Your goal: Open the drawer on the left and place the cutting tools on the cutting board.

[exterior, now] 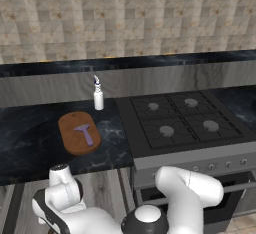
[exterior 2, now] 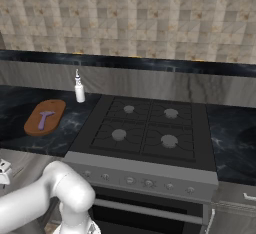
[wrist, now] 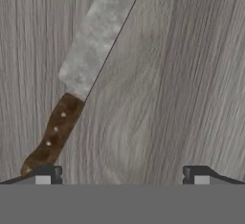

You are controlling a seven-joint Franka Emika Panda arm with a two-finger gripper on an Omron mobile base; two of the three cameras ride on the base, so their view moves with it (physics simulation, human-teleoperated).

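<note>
Pale wood-grain fills the hand view: the inside of the drawer, judged open since the arm reaches down into it. Closest to the camera, the pincer stands with its jaws spread wide and nothing between them. Just above its left fingertip lies the knife, flat on the drawer floor, brown riveted handle nearest, silver blade running up and away at a slant. The handle sits toward the left tip, not centred in the gap.

The step in hand looks like the pick-up of the second cutting tool. The next move likely calls for shifting the pincer sideways until the handle lies between the jaws, lowering, then closing.

Farther off, on the dark marble table, rests the cutting board, and on it already lies the lilac Y-shaped tool. Behind the board stands a white bottle, and beside them the hob.
</note>
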